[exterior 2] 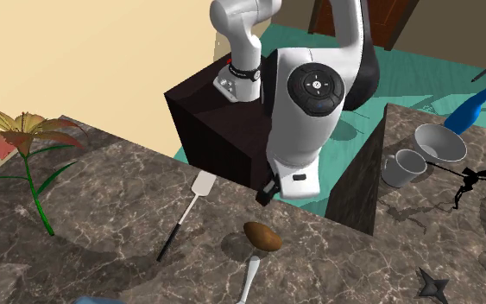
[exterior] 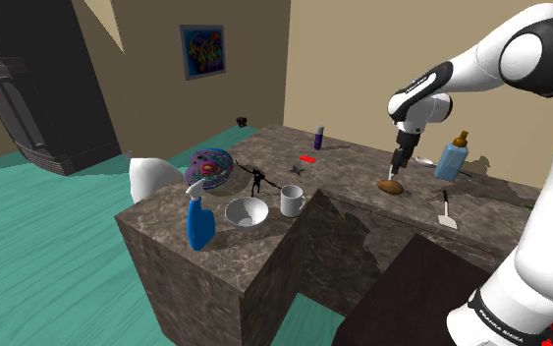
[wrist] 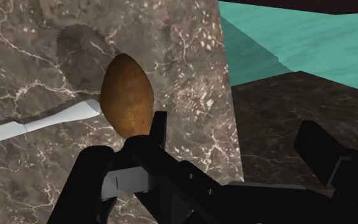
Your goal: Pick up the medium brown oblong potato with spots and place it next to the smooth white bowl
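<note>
Your potato (exterior: 391, 186), brown and oblong, lay on its side on the dark marbled counter (exterior: 353, 157), on the stretch nearest the arm's stand, and nothing was gripping it. A white spoon-like utensil (exterior 2: 250, 275) lay just beside it, one end close against the potato's flank in the wrist view. You had the black gripper (exterior: 396, 173) hanging right above the potato, pointing down, its fingers (wrist: 156, 132) spread wide with nothing between them. In the wrist view one fingertip overlapped the potato's near end, though whether they touched could not be told, and the other stood off past the counter's edge, so the potato sat to one side of the gap, not inside it. A white-bladed spatula (exterior: 447, 210) lay near, and a blue bottle (exterior: 451, 156) stood behind it in the shoulder view. The smooth white bowl (exterior: 246, 211) sat well apart, on the counter's other wing toward the shoulder view's left, with a white mug (exterior: 292, 201) just beside it and a blue spray bottle (exterior: 198, 222) on its other side
</note>
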`<state>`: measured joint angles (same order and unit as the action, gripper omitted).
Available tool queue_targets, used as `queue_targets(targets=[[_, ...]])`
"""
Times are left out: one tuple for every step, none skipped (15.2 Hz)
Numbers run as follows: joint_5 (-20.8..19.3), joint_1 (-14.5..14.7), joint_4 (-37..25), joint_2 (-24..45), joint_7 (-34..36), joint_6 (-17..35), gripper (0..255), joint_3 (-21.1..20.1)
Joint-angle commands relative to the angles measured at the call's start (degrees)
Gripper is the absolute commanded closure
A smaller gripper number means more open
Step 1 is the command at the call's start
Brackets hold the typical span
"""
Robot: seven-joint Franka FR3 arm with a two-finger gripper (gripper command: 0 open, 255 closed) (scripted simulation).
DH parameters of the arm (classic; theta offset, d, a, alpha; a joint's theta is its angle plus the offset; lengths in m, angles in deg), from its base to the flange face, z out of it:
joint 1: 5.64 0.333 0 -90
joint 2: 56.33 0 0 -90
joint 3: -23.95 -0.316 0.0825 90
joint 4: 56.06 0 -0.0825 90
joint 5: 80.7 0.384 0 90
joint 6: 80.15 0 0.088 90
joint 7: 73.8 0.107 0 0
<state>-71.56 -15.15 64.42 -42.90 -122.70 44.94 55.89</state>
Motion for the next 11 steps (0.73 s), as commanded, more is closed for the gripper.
queue_targets(targets=[[3.69,-2.16,-4.45,6.09,-3.26,0.1,0,-0.74],[4.96,-3.38,-6.36,8.51,-4.49,-0.01,0,-1.24],[6.15,-4.58,-8.36,10.91,-5.62,-0.18,0,-1.73],[7.23,-5.81,-10.43,13.29,-6.63,-0.4,0,-2.25],[8.22,-7.04,-12.58,15.65,-7.55,-0.69,0,-2.77],[9.11,-8.27,-14.81,18.0,-8.36,-1.03,0,-3.29],[9.91,-9.52,-17.13,20.34,-9.07,-1.43,0,-3.83],[10.63,-10.76,-19.55,22.68,-9.69,-1.89,0,-4.36],[11.23,-11.94,-21.93,24.91,-10.18,-2.37,0,-4.85],[11.44,-12.03,-21.72,25.29,-10.31,-1.79,0,-5.05],[11.66,-12.11,-21.52,25.68,-10.45,-1.22,0,-5.22]])
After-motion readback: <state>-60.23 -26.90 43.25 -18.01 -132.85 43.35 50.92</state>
